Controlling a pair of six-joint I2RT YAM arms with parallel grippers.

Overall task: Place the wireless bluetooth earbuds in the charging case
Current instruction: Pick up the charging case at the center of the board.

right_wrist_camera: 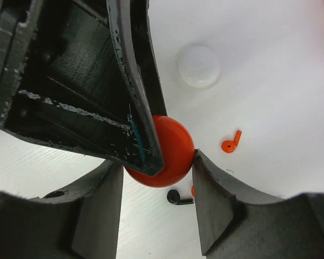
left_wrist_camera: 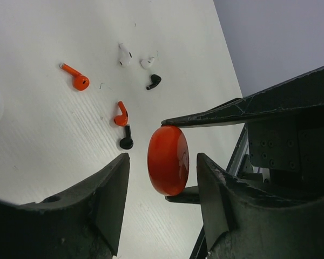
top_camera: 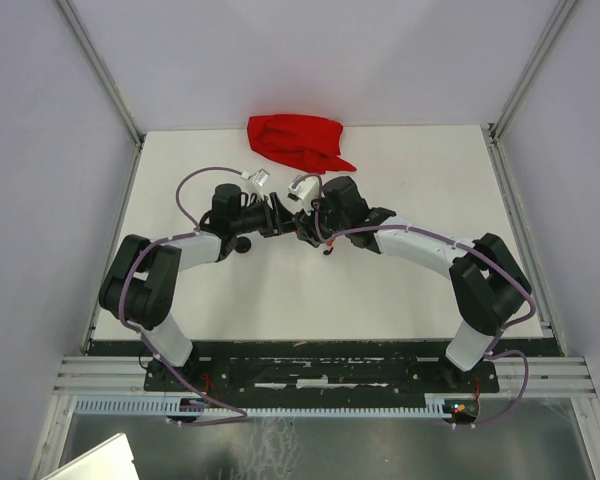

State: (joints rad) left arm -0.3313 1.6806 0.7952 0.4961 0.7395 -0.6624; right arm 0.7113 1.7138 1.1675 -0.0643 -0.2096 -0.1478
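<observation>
Charging case: a smooth, glossy orange-red disc, held off the table and seen nearly edge-on from the left wrist. The right gripper is clamped on it, its two thin fingers meeting the disc's rim on opposite sides. The left gripper stands spread to either side of the disc, with a clear gap at each flat face and no contact. In the top view both arms meet near the middle of the table.

Six earbuds lie loose on the table beyond the case, each a small round head on a short stem: two orange earbuds, two white earbuds and two black earbuds, all apart from one another except one orange and one black that touch. A round white case rests nearby. A crumpled red cloth lies at the far edge.
</observation>
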